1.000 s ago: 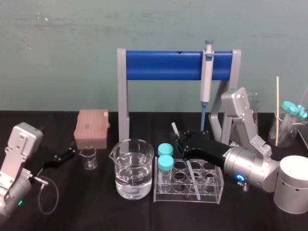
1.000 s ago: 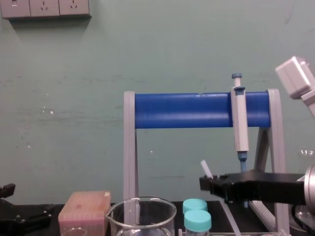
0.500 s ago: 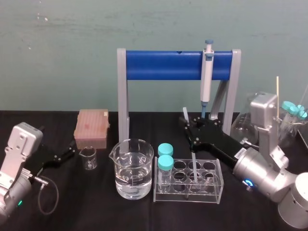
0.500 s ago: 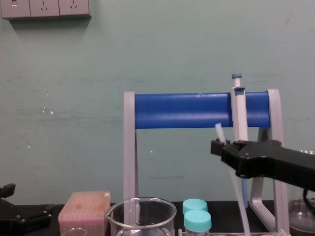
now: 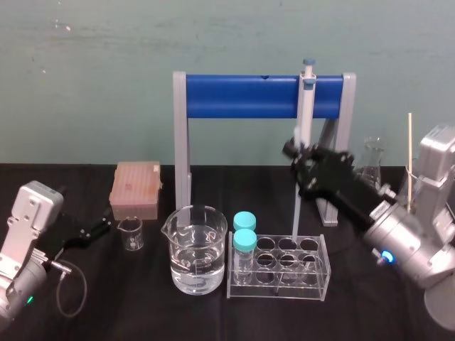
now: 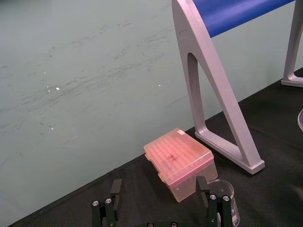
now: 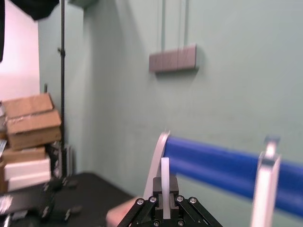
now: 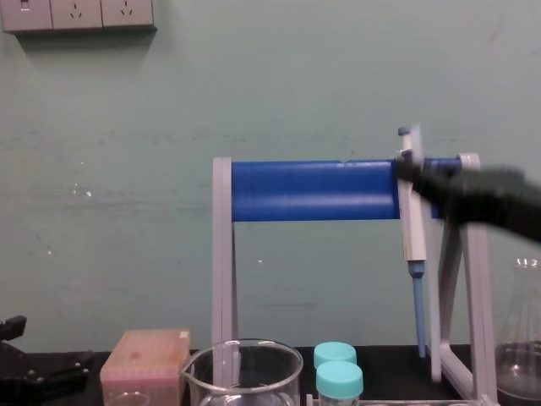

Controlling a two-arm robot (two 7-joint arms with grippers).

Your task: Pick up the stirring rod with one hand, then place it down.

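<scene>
**Pick-up looked done; the put-down was left to do.**
The right claw (image 5: 296, 151) was clenched on the stirring rod (image 5: 293, 213) near its upper end. It held the rod close to upright in front of the hanging pipette (image 5: 306, 106) and the blue pipette stand (image 5: 242, 96). The right wrist view showed the rod (image 7: 165, 176) pinched between the two jaws. Its lower end hung over the back edge of the test-tube rack (image 5: 279, 265), near the middle of the bench (image 5: 142, 302); whether it touched the rack could not be told. By my reading the lift was complete, while lowering the rod and letting it go was not yet done. The left claw (image 6: 161, 208) sat parked with its jaws spread at the bench's left edge, near the pink tip box (image 6: 180, 161).
</scene>
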